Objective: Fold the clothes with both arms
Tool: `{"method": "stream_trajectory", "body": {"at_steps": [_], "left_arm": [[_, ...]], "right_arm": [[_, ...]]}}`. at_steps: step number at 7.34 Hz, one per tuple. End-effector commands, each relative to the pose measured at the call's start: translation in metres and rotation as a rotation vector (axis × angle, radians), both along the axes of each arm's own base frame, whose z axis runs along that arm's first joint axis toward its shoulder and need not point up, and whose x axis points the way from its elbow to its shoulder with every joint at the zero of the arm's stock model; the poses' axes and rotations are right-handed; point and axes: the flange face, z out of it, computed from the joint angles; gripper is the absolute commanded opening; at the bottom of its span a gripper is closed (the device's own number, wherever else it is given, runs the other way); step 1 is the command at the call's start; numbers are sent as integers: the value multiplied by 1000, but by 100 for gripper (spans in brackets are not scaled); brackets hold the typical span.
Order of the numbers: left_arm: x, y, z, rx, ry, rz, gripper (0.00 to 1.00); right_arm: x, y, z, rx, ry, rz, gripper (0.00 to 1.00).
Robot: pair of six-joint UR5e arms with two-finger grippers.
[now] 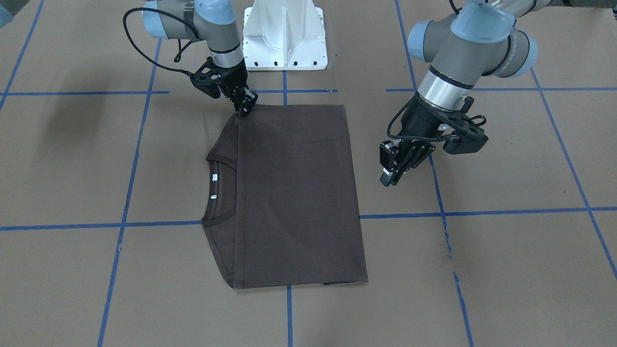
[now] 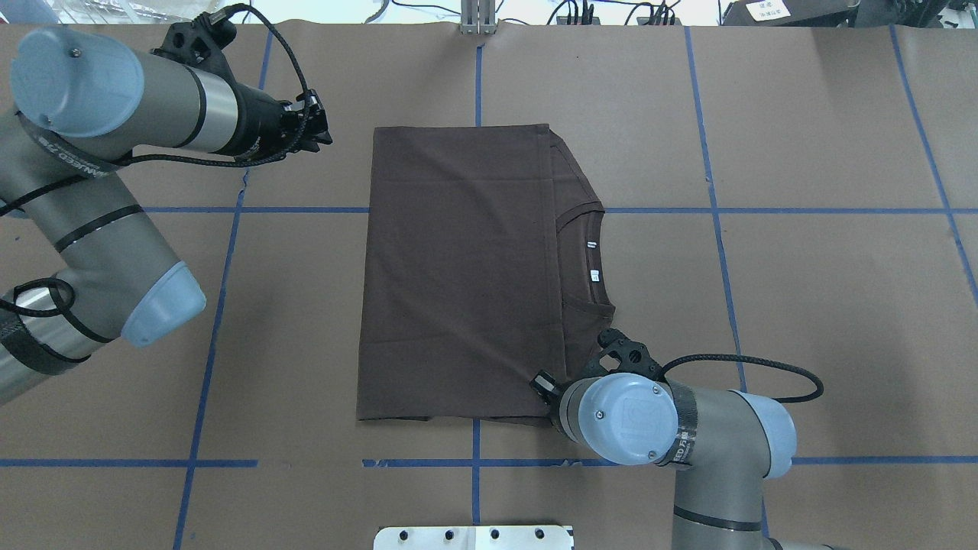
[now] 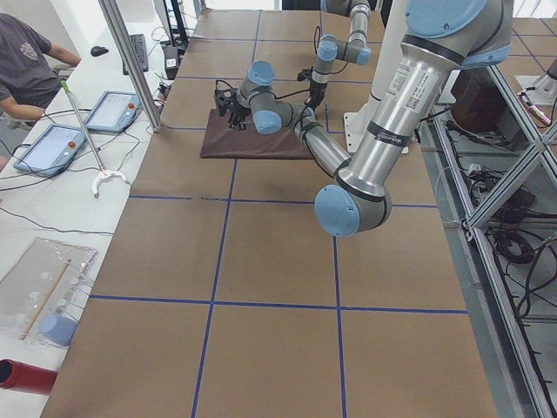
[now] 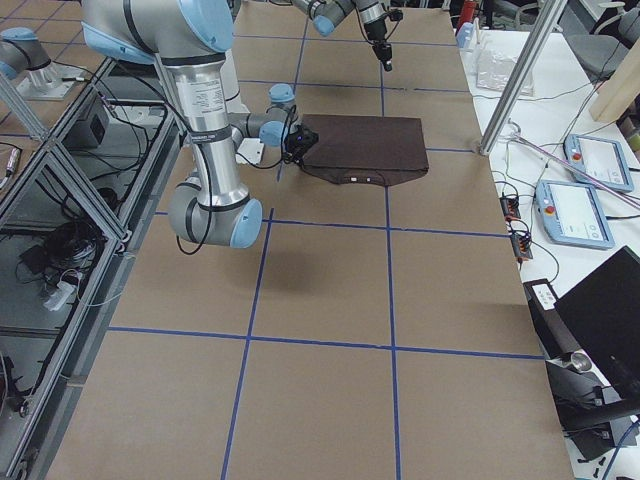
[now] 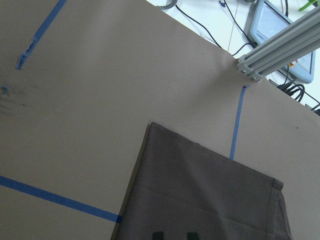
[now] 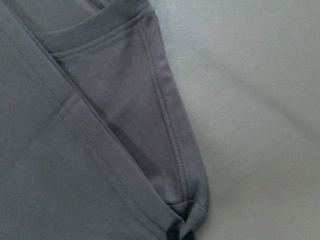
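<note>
The dark brown T-shirt point(image 1: 299, 193) point(image 2: 458, 267) lies flat on the brown table, folded into a rectangle. Its collar point(image 1: 219, 190) and white labels point(image 1: 215, 177) show on the robot's right side. My right gripper point(image 1: 246, 110) is down at the shirt's near corner next to the collar. In the right wrist view the bunched hem corner point(image 6: 187, 212) is pinched at the frame's bottom, so it is shut on the shirt. My left gripper point(image 1: 393, 176) point(image 2: 321, 137) hovers off the shirt's far left corner, over bare table. Its fingertips point(image 5: 157, 235) show apart, holding nothing.
The white pedestal base point(image 1: 284, 38) stands just behind the shirt. Blue tape lines point(image 2: 477, 210) grid the table. A seated person point(image 3: 26, 61) and tablets point(image 4: 590, 160) are beyond the far table edge, by an aluminium post point(image 3: 130, 61).
</note>
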Motion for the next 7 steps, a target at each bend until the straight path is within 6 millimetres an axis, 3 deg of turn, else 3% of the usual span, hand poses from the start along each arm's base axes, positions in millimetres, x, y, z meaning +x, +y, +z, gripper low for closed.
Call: {"method": "stream_trajectory", "body": {"at_steps": [1,2,3,4,5,6,7], "left_arm": [[-4,5,-8,-12,2,-3,28],[-1,8,-9,-61,29,-20,28],[9,30,-15,-110,75,-20,28],[37,77,-11,-174,111,-5,32],[77,124,-5,-215,116,-34,32],[106,165,16,-255,96,-42,35],[113,197,32,-306,93,-26,37]], "right_arm": [[3,-1,-4,1,-8,-3,0],[6,-1,-6,2,-13,-1,0],[13,0,-8,4,-23,-3,0],[24,3,-10,3,-36,-7,0],[31,5,-5,2,-32,-10,0],[34,5,-6,1,-35,-10,0],[35,6,-10,-1,-45,-15,0]]}}
